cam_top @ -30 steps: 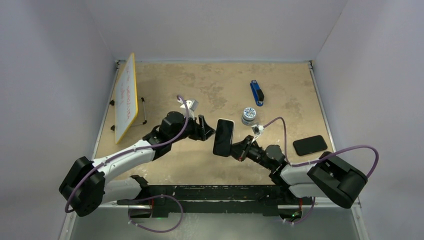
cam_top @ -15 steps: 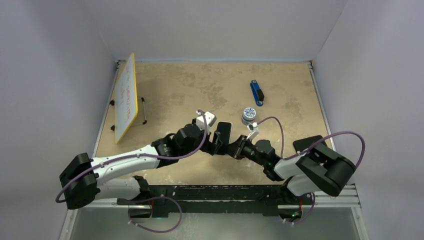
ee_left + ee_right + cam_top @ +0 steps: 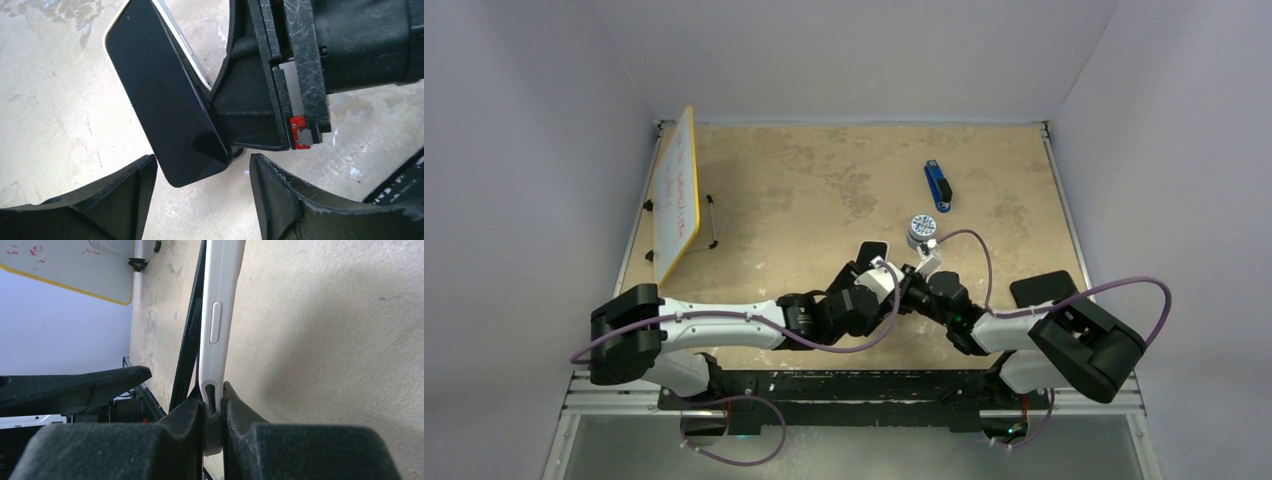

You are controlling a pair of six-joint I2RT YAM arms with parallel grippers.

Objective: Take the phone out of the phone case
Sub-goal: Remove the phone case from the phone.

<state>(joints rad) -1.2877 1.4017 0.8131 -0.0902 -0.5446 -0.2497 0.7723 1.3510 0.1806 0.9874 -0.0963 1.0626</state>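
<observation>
Two claws engaged. My right claw (image 3: pixel 212 410) clenches the case (image 3: pixel 220 300) rim, holding it above the centre of the desk (image 3: pixel 764 190). My left claw (image 3: pixel 202 165), released, straddles the lower corner of the phone (image 3: pixel 165 110), presumably to pry it out.

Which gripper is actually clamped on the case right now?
The right gripper, pinching the edge of the white case. The left gripper is open, its fingers either side of the phone.

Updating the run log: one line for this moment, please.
left gripper open, straddling phone end | right gripper shut on phone case edge | phone partly peeled out, not yet free
</observation>
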